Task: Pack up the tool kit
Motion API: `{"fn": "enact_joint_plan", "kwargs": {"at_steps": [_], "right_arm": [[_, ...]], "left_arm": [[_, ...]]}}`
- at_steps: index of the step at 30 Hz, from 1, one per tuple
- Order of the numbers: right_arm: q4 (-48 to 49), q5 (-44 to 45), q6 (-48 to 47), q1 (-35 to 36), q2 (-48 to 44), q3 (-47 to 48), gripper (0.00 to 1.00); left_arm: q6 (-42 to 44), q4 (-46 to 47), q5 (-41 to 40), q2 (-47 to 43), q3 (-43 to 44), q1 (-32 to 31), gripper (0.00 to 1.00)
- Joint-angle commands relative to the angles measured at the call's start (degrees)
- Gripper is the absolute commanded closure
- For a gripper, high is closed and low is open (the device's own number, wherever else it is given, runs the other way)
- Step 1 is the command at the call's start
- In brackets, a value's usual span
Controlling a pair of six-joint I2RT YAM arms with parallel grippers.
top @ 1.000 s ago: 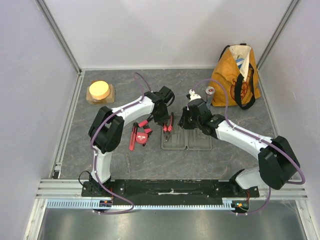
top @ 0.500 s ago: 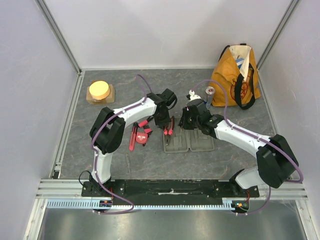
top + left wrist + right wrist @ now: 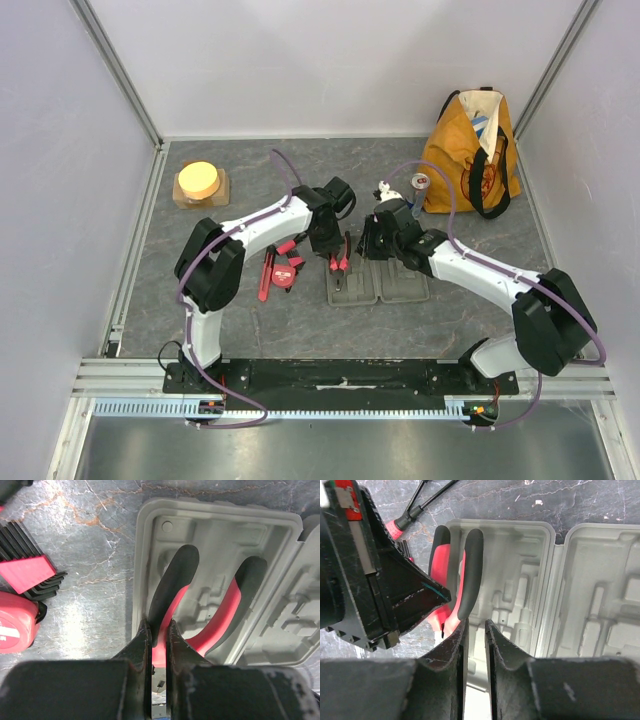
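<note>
The tool kit's grey case (image 3: 388,285) lies open in front of both arms. My left gripper (image 3: 334,252) is shut on one handle of the red-and-black pliers (image 3: 341,262). In the left wrist view the pliers (image 3: 172,580) hang over the moulded left half of the case (image 3: 220,535), with the left gripper (image 3: 159,630) clamped on their left handle. My right gripper (image 3: 371,250) is close beside it. In the right wrist view the right gripper (image 3: 475,625) stands narrowly open over the case (image 3: 520,570), next to the pliers (image 3: 470,565), with nothing between its jaws.
Left of the case lie a red tape measure (image 3: 284,279), a red cutter (image 3: 266,275), a hex key set (image 3: 25,570) and a screwdriver (image 3: 405,520). An orange tote bag (image 3: 472,150) and a can (image 3: 420,183) stand back right. A yellow disc on a block (image 3: 199,181) sits back left.
The left gripper has carried the pliers slightly nearer, over the case's left half. The case has turned a little. The right jaws have parted a bit.
</note>
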Motion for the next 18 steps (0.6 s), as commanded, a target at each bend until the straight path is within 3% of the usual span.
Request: {"fn": "enact_joint_plan", "kwargs": {"at_steps": [1, 10, 18], "right_arm": [[0.7, -0.8, 0.3, -0.3, 0.6, -0.7, 0.72], [1.2, -1.6, 0.1, -0.2, 3.6, 0.2, 0.62], [5.3, -4.8, 0.3, -0.2, 7.2, 0.0, 0.59]], "left_arm": [[-3.8, -0.2, -0.2, -3.4, 0.1, -1.0, 0.95], [-5.9, -1.4, 0.3, -1.1, -1.5, -1.9, 0.94], [-5.5, -2.7, 0.1, 1.6, 0.1, -2.9, 0.72]]}}
